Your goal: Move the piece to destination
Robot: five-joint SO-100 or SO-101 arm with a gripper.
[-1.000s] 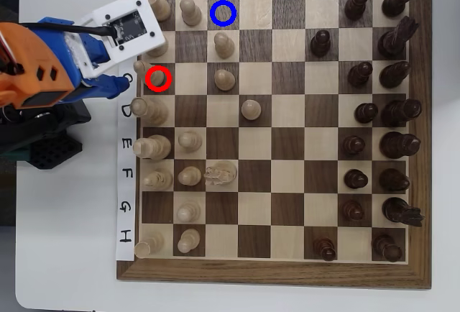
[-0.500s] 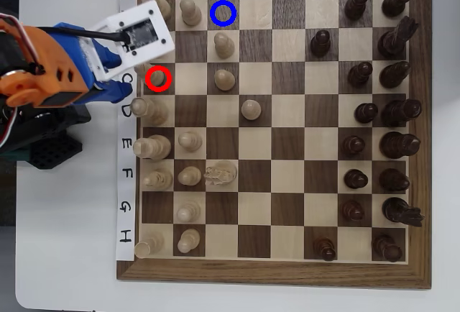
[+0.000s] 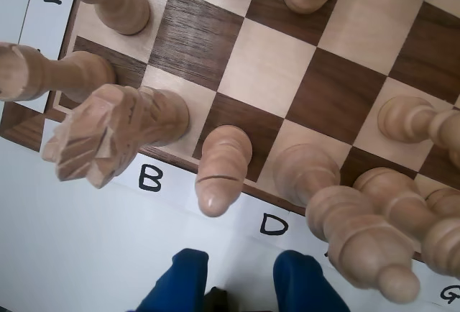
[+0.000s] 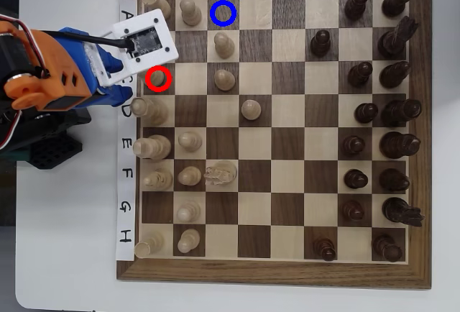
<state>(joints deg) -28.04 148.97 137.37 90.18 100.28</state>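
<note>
The piece, a slender light bishop with a slit in its head [image 3: 219,172], stands on its dark square by the board's edge between the letters B and D. In the overhead view it [image 4: 159,79] stands inside a red ring in column 1. My gripper [image 3: 241,283] shows as two blue fingers at the bottom of the wrist view. They are spread apart and empty, just short of the bishop and not touching it. The destination, a dark square with a blue ring [image 4: 223,13], is bare in column 3, row A. It is out of the wrist view.
A light knight [image 3: 108,132] stands close to the left of the bishop and a tall light piece [image 3: 345,218] close to its right. A light pawn [image 4: 223,44] stands on the square below the blue ring. The orange arm [image 4: 43,75] reaches in from the left.
</note>
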